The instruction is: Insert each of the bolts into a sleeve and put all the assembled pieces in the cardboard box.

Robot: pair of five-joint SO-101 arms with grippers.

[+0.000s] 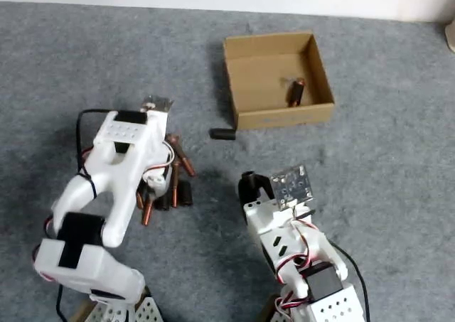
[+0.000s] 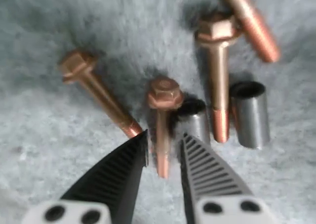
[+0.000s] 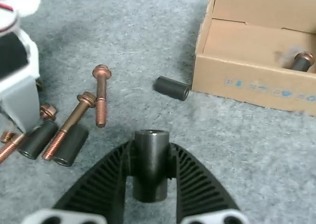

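Straddling one of four bolts (image 2: pixel 163 105) beside two sleeves (image 2: pixel 251 115), left gripper (image 2: pixel 164 137) is released; right gripper (image 3: pixel 150 152) clenches a third sleeve (image 3: pixel 150 177); a fourth sleeve (image 1: pixel 222 133) lies outside the cardboard box (image 1: pixel 284 116) corner, one assembled piece (image 1: pixel 296 92) inside

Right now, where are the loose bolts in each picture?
High view: the bolts lie in a pile by the left arm's front end, apart from the box.
Left wrist view: they lie just ahead of the left gripper, one between its open jaws.
Right wrist view: they lie beside the white left arm.
Shared landmark: the dark sleeves lying among them.
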